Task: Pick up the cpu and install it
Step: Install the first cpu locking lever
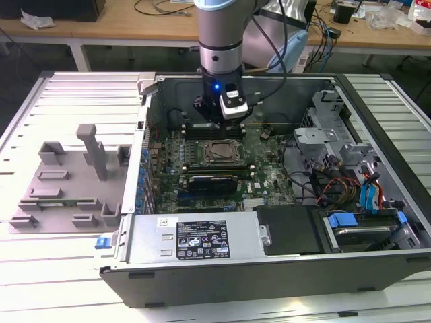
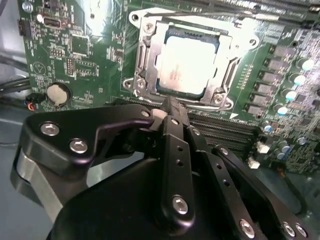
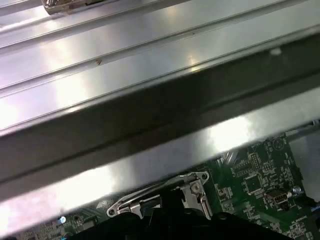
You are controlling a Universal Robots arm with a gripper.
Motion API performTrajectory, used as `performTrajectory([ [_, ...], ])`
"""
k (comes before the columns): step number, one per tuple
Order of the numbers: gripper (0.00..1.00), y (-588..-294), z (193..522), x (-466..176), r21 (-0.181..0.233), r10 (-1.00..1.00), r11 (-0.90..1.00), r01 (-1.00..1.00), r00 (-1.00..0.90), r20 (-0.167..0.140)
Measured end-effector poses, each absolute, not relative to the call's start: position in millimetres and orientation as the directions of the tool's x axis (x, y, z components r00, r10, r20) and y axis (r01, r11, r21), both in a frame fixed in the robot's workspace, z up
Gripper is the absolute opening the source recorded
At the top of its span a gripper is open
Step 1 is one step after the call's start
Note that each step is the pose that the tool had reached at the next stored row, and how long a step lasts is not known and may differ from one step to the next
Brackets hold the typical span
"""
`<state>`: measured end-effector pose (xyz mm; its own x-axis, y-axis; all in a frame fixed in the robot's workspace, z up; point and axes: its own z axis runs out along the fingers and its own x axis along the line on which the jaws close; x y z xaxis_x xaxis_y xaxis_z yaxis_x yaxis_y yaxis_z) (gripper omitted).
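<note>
The cpu [image 2: 186,64] is a silvery square chip lying flat inside the black socket frame [image 2: 145,55] on the green motherboard [image 2: 85,55]. In the exterior view, the socket [image 1: 219,152] sits mid-board inside the open computer case [image 1: 283,269]. My gripper [image 2: 170,104] hovers just beside the socket's edge, above the memory slots [image 2: 225,132]. Its black fingers [image 2: 174,130] are pressed together with nothing between them. In the exterior view the arm's wrist [image 1: 221,47] comes down over the back of the board, and the gripper [image 1: 210,113] hangs just behind the socket.
A long black card [image 1: 214,182] lies in front of the socket. Drive cages and cables [image 1: 350,175] fill the case on the exterior view's right. A grey moulded tray [image 1: 67,182] sits outside the case on the exterior view's left. The case wall [image 3: 150,130] runs close to the wrist.
</note>
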<state>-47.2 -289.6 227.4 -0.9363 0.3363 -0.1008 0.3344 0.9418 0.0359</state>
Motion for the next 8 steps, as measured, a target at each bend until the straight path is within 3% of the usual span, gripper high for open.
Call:
performTrajectory([
  [8,0.11,-296.0,226.6,-48.4,0.027,0.233,0.972,0.232,-0.967,-0.1],
])
